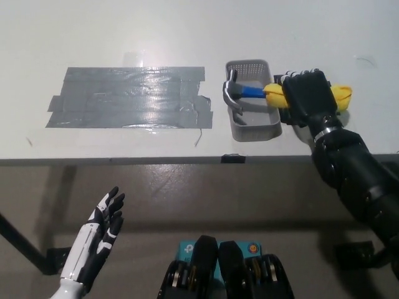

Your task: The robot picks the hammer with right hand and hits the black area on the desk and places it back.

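A hammer (pixel 240 92) with a steel head, a blue neck and a yellow grip lies across a small grey basket (pixel 252 128) on the white desk. Its head rests over the basket's left rim; the yellow grip sticks out to the right. My black right hand (pixel 306 94) lies over the yellow grip with its fingers curled down around it. The black taped area (pixel 128 96) covers the desk to the left of the basket. My white left hand (pixel 96 240) hangs open below the desk edge at the lower left.
The desk's front edge (pixel 156 161) runs across the middle of the view, with floor below it. A small black clip (pixel 232 158) sits on that edge under the basket.
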Available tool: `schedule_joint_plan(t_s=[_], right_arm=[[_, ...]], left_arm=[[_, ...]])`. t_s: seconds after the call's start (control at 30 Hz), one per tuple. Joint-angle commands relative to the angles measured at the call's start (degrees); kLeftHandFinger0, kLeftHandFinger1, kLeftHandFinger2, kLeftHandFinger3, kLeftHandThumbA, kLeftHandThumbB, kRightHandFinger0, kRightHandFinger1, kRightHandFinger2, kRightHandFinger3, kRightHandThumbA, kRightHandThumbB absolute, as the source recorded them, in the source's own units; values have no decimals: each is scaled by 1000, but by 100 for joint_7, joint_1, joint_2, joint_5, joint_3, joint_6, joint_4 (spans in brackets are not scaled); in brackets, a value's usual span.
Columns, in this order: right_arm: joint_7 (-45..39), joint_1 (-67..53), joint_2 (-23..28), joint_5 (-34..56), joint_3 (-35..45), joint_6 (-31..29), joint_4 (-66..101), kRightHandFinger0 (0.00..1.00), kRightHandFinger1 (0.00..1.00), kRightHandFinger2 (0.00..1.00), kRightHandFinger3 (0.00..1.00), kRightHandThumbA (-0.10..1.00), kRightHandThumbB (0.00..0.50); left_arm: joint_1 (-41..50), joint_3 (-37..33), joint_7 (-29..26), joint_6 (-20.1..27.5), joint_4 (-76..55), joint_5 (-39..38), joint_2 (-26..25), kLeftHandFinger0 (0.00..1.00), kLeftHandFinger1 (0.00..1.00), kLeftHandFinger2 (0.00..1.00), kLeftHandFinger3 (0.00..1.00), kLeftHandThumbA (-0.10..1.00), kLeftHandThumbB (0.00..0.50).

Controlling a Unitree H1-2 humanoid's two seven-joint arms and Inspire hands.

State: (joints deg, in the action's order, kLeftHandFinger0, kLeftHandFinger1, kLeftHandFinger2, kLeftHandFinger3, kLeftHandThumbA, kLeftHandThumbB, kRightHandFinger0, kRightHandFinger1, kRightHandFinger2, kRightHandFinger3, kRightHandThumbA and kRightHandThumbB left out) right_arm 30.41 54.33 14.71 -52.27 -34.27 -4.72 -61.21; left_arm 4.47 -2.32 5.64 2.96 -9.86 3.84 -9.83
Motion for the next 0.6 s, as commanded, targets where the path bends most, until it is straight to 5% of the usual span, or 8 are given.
schedule_joint_plan(t_s=[0.0,0.07,0.17,0.27,0.3,0.37,0.43,0.57], right_arm=[[1491,793,242,-161,-98,-1034,-140,0,102,515,259,-100,255],[1362,747,287,34,45,-1117,-105,0,122,529,323,-100,270],[764,589,367,674,599,-1390,224,0,129,517,126,-100,236],[718,578,355,630,708,-1448,229,0,139,537,113,-100,236],[-74,600,347,1407,1223,-1693,331,0,268,748,86,-100,121],[-1739,599,324,2432,1853,-925,1028,21,495,869,599,-100,84],[-1813,588,306,2398,1934,-909,1068,16,523,870,897,-100,82],[-4213,994,362,4217,2984,1292,2140,4,542,852,855,-100,93]], left_arm=[[-5,97,53,219,-165,-75,-139,1000,1000,1000,1000,907,172],[-2,100,54,200,-191,-74,-143,1000,1000,1000,1000,902,156],[-7,101,67,180,-213,-76,-157,1000,1000,1000,1000,900,147],[-7,97,65,179,-214,-76,-161,1000,1000,1000,1000,902,146],[-12,98,65,188,-218,-92,-156,1000,1000,1000,1000,896,136],[-32,92,54,167,-236,-57,-157,1000,1000,1000,1000,899,136],[-40,96,54,167,-234,-61,-163,1000,1000,1000,1000,901,136],[-67,87,69,140,-218,-102,-148,1000,1000,1000,1000,902,137]])
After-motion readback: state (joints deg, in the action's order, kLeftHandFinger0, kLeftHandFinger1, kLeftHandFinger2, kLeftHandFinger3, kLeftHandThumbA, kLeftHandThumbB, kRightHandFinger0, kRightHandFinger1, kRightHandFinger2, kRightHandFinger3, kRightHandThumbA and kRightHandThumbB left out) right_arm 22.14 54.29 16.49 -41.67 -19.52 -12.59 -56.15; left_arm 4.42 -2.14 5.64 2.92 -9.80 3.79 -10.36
